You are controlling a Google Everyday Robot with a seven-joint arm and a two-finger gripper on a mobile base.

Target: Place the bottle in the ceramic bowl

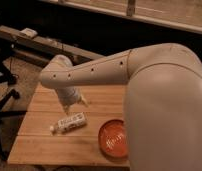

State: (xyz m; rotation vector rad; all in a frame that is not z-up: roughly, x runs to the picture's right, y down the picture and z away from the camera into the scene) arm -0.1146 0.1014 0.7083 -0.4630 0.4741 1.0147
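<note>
The bottle [69, 122], small and whitish with a printed label, lies on its side on the wooden table [41, 145], left of centre. The ceramic bowl [113, 139], orange-red and shallow, sits to the bottle's right near the front edge, partly hidden by my arm's large white shell. My gripper [74, 104] points down just above and behind the bottle, not touching it. It is open and holds nothing.
My thick white arm [159, 95] fills the right side and hides the table's right part. A dark bench [39, 45] with a small white object [29, 32] runs behind the table. A black chair base [1, 95] stands at the left.
</note>
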